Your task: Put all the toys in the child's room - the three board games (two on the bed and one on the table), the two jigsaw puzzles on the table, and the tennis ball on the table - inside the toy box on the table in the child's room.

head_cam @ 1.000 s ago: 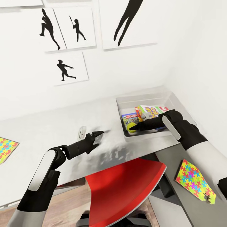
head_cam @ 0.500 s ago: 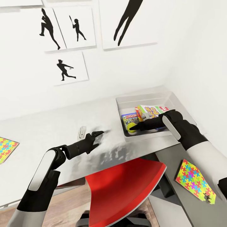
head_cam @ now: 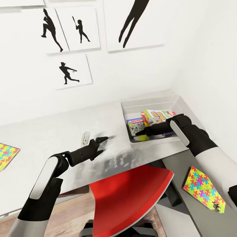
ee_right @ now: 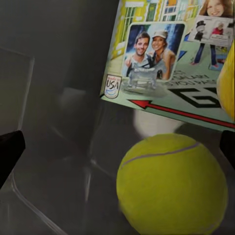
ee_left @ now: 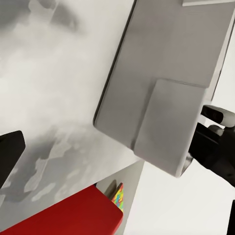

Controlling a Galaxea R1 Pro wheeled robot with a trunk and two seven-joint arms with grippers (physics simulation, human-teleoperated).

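Nearest me, one jigsaw puzzle (head_cam: 203, 188) lies flat on the dark wing of the table (head_cam: 49, 131), beside my right forearm and past the red chair (head_cam: 131, 197). A second puzzle (head_cam: 7, 155) sits at the far left edge of the light top. By my judgement these two are what remains, and each is well apart from the toy box (head_cam: 125, 108).

My left gripper (head_cam: 99, 144) hovers over the bare light top, fingers apart and holding nothing, just beside a small white object (head_cam: 86, 136) that I cannot identify.

Farther on, my right gripper (head_cam: 146, 132) reaches into the toy box in the corner. The tennis ball (head_cam: 142, 138) rests on the box floor just below it. In the right wrist view the dark fingertips (ee_right: 11, 149) stand wide at either edge with the ball (ee_right: 171, 188) lying free between them, so I read the jaws as open and the ball as delivered.

Behind the ball, the MONOPOLY box (head_cam: 135, 124) and the SKIP BO box (head_cam: 156, 116) are already inside. A strip of blue under my right arm may be the third game; I cannot tell.

The right wrist camera alone shows the Monopoly cover art (ee_right: 161, 54) close up. The left wrist camera shows the bin's outer wall (ee_left: 171, 127) from outside.
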